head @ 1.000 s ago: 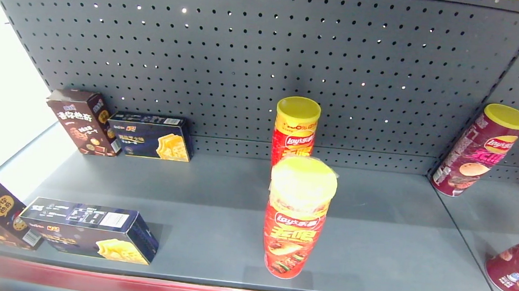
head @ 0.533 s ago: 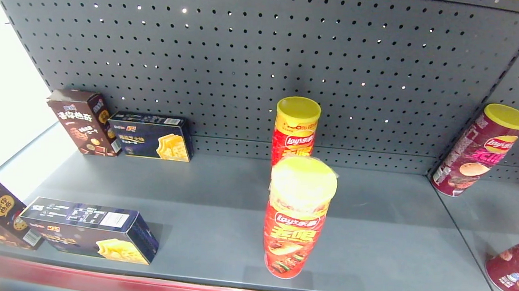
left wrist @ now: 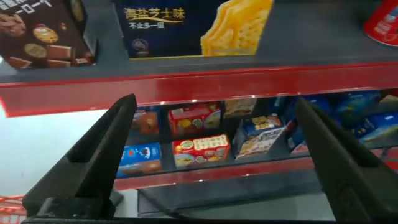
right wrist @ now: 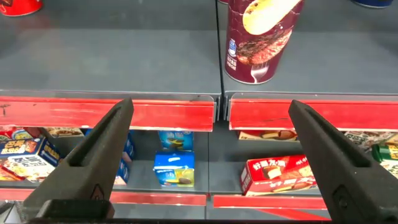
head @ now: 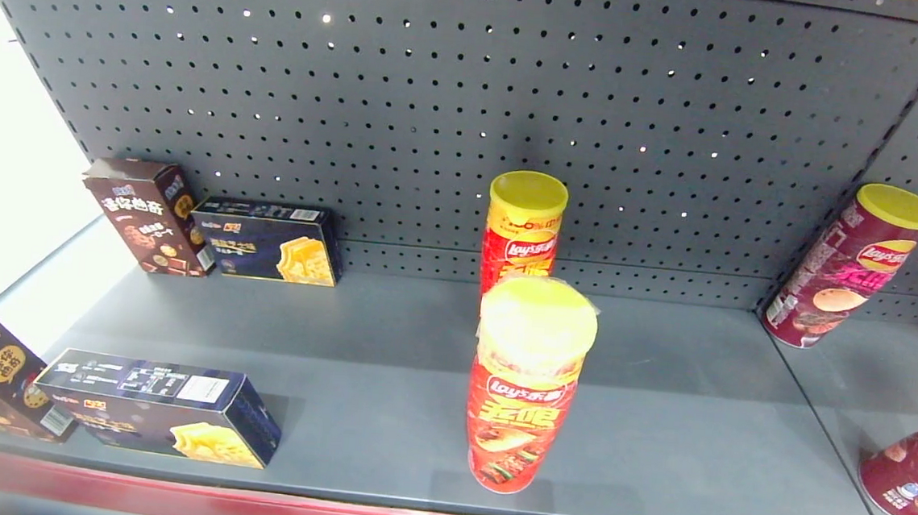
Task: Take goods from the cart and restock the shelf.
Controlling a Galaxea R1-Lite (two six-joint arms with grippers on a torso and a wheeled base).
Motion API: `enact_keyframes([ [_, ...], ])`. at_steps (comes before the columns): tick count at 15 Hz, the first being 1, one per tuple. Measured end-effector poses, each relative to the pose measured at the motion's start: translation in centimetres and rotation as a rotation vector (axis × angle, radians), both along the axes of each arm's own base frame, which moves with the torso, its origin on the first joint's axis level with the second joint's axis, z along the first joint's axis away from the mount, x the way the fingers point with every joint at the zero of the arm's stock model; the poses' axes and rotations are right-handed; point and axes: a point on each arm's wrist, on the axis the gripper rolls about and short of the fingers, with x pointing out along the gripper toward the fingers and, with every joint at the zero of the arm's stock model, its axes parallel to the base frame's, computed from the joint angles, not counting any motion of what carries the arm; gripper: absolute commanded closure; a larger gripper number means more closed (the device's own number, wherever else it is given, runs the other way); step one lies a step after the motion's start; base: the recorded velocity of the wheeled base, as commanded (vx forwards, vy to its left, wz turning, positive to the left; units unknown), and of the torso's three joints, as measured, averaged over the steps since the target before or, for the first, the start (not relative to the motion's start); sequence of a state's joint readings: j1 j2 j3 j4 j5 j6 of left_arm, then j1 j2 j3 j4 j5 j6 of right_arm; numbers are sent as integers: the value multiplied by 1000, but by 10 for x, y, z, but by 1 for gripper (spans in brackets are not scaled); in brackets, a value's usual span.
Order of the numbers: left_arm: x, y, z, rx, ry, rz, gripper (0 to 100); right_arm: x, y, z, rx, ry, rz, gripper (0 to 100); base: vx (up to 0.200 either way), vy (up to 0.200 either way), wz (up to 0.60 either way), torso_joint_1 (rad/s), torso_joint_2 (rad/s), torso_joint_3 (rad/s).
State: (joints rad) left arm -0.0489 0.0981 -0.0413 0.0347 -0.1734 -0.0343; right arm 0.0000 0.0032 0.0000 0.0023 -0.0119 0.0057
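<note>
No change from the earlier frame. Grey metal shelf (head: pixel 658 417) holds: red yellow-lidded chip tube (head: pixel 526 391) at 6 o'clock; matching tube (head: pixel 522 230) at its 12 o'clock; dark blue cracker box (head: pixel 166 407) at 8 o'clock. Left gripper (left wrist: pixel 214 102), right gripper (right wrist: pixel 211 104): fingers wide apart, empty, facing the shelf front.

Logo (head: pixel 525 392) on red can (head: pixel 512 447), white barcode label (head: pixel 202 389) on blue box (head: pixel 133 416)

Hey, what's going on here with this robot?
Nothing is being handled. The left pincer and right pincer are both open and empty, held before the red front edge of the shelf. On it stand two red crisp tubes, with biscuit boxes to the left and maroon tubes to the right.
</note>
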Motion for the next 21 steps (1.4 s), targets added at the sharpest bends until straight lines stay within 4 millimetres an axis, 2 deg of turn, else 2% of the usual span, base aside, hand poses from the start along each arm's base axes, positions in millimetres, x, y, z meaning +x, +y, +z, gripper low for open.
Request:
enact_keyframes([
  [2,0,1,-1,0,-7,26,0,0,0,0,0,0,0,0,0,0,0,0,0,0],
  [5,0,7,-1,106,-18,286,0,0,0,0,0,0,0,0,0,0,0,0,0,0],
  [6,-1,7,-1,131,-22,301,0,0,0,0,0,0,0,0,0,0,0,0,0,0],
  [10,-5,0,-2,97,-84,54,0,0,0,0,0,0,0,0,0,0,0,0,0,0],
  [12,-6,0,-3,120,-106,90,0,0,0,0,0,0,0,0,0,0,0,0,0,0],
  [14,-5,3,-5,127,-104,245,0,0,0,0,0,0,0,0,0,0,0,0,0,0],
  [21,-4,3,-10,57,-92,205,0,0,0,0,0,0,0,0,0,0,0,0,0,0],
])
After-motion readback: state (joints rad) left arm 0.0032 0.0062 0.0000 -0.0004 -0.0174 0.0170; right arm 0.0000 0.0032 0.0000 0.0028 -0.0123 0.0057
